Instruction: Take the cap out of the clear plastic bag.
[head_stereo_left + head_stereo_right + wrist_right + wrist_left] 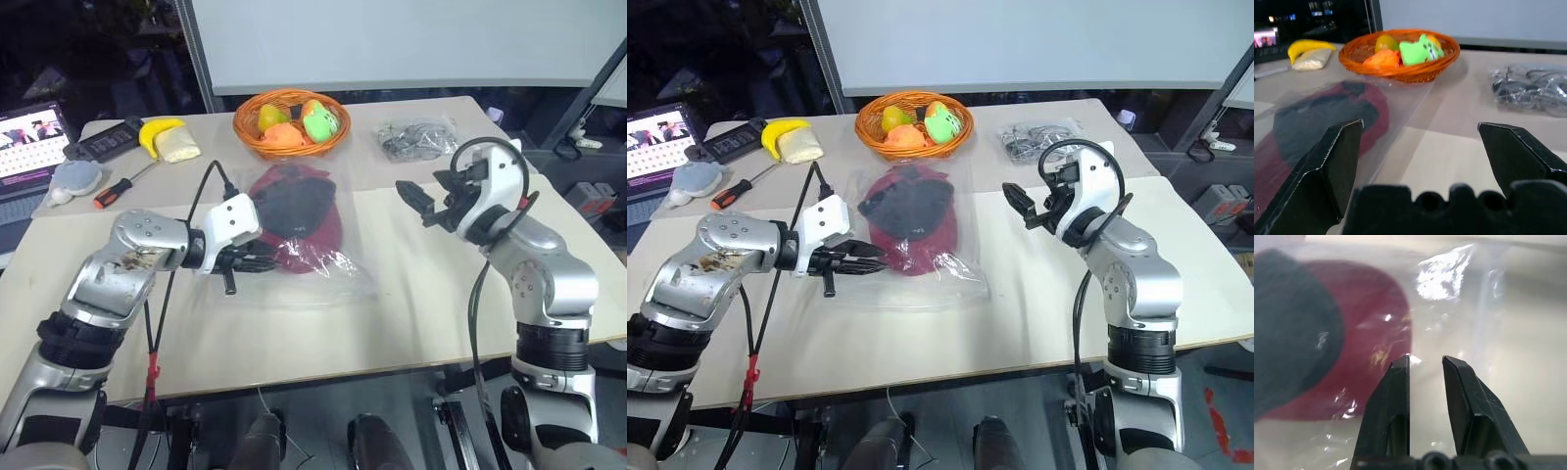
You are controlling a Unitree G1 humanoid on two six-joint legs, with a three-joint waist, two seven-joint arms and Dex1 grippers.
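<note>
A dark red cap (294, 220) lies inside a clear plastic bag (338, 279), flat near the middle of the bench (411, 313). The cap's black lining faces up. Its long axis runs from the far edge of the bench toward the near edge, with one end close to an orange basket (290, 121) at the far edge.

The left hand (872, 260) hovers low at the bag's left side, level with the cap's near end, pointing across toward the cap. Its fingers (1396, 401) are slightly parted with only a narrow gap. They look empty, though whether a tip touches the plastic film cannot be told. The cap lies just ahead of this hand.

The right hand (423, 203) is raised above the bench, off the bag's right side, fingers spread wide and holding nothing. It is apart from the bag.

The left hand is nearer. The cap is not yet out.
</note>
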